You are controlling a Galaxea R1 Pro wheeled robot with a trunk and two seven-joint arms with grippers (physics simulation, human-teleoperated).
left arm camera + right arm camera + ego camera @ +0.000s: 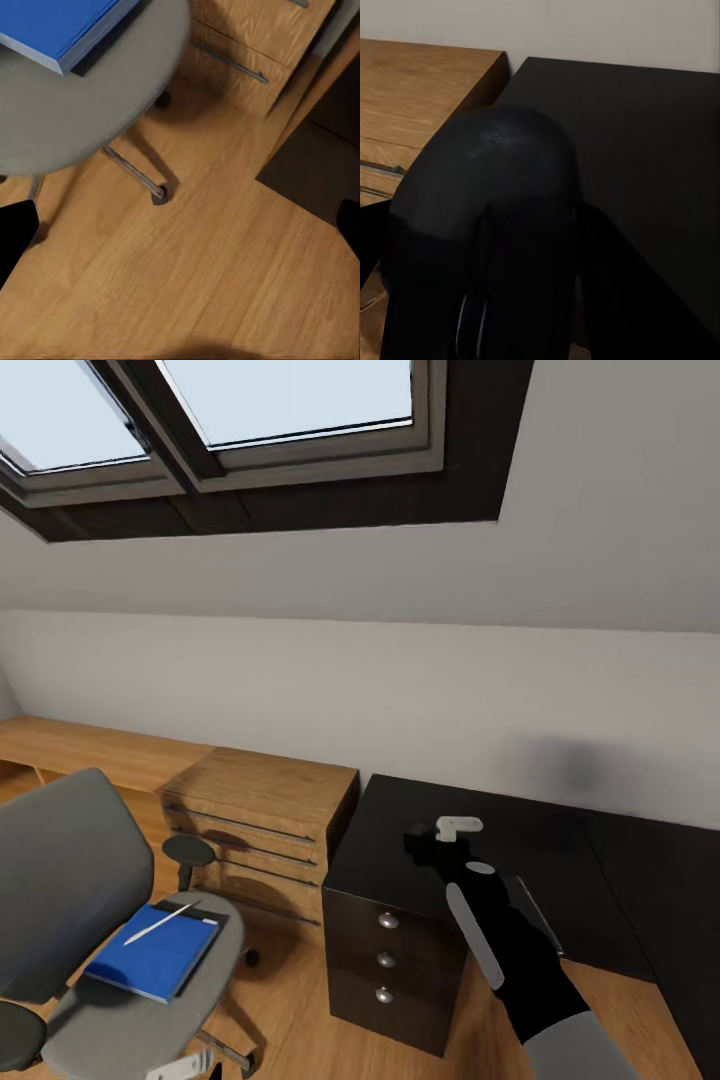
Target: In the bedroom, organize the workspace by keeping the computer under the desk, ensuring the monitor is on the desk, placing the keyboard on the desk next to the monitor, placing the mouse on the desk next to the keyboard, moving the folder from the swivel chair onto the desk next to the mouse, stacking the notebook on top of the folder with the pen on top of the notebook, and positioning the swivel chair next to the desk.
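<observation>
Right wrist view: right fingers (484, 247) clamped on a black mouse (487, 180) over the counter (645, 135); head view: pen (160, 923) on notebook (150, 957) on chair (60, 860); left fingers' spread unclear.

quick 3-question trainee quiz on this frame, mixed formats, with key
1. True or false: the pen lies on the blue notebook on the swivel chair.
2. The right gripper is above: A) the black desk; B) the wooden dresser; C) the chair seat.
3. Fill in: the desk's drawer front shows ___ round knobs.

Key: 1 true; 2 A; 3 three.
</observation>
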